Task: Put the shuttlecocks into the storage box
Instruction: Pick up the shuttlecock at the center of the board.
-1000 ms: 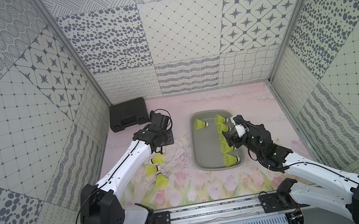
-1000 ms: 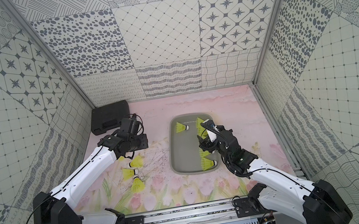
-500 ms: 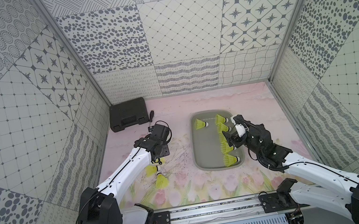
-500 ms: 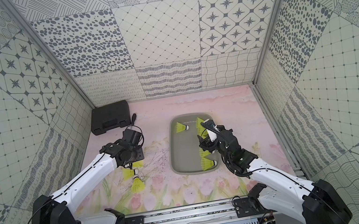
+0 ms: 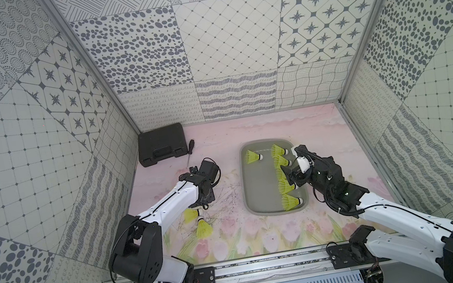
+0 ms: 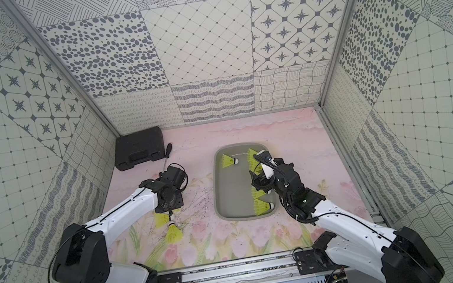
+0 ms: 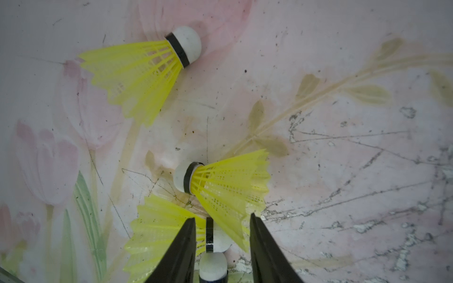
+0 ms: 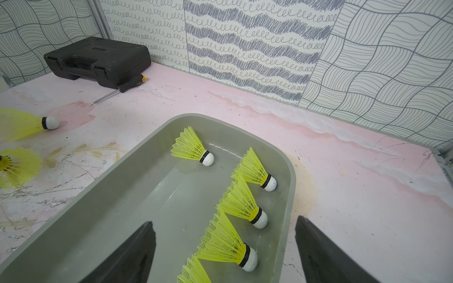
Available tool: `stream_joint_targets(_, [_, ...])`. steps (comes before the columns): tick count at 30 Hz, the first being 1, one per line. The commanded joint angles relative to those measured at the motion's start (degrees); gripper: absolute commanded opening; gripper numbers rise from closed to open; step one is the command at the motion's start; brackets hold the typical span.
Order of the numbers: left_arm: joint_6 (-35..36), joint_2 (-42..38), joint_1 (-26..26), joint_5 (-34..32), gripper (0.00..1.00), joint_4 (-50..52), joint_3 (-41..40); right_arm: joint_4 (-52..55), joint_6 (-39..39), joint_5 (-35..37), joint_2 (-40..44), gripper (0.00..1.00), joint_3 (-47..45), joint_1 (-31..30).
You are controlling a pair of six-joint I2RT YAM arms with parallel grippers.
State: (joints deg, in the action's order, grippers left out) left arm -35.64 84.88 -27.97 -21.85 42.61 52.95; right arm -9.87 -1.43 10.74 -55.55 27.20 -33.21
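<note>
Nearest the table's front edge, toward its left side, loose shuttlecocks lie on their sides on the flowered surface. Two of them show clear of the left arm in both top views. The left wrist view shows a tight cluster there. The left jaws are low among them, partly parted on either side of one white tip, with a gap on one side, so nothing is clamped.

Further back and right of centre sits the storage box. It holds a row of shuttlecocks along its right wall, tips toward that wall, and one more alone at its far end. The right jaws hang spread wide above that row, holding nothing.

In the far left corner lies a black case, with a screwdriver just beside it.
</note>
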Motion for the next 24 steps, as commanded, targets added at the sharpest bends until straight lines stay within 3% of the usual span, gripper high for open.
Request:
stream_joint_targets(1, [-1.3,1.8,0.2,-2.2,0.40,0.5,0.4,-2.2,0.7,-0.4,-0.1,0.92,-0.6,0.3])
stream_joint_targets(8, [-1.4,2.7,0.3,-3.0,0.32,0.7,0.8,-2.1,0.9,-0.4,0.0,0.93,-0.6,0.3])
stream_joint_targets(14, [-1.0,1.5,0.3,-2.4,0.15,0.4,0.7,-2.1,0.9,-0.7,0.2,0.93,-0.6,0.3])
stream_joint_targets(19, [-0.8,-2.0,0.0,-0.7,0.02,0.3,0.9,-2.0,1.0,-1.2,0.2,0.93,-0.5,0.3])
stream_joint_targets(24, [0.1,-8.5,-0.2,2.9,0.00,-1.1,0.9,-2.0,0.7,-2.8,0.0,0.92,-0.2,0.3])
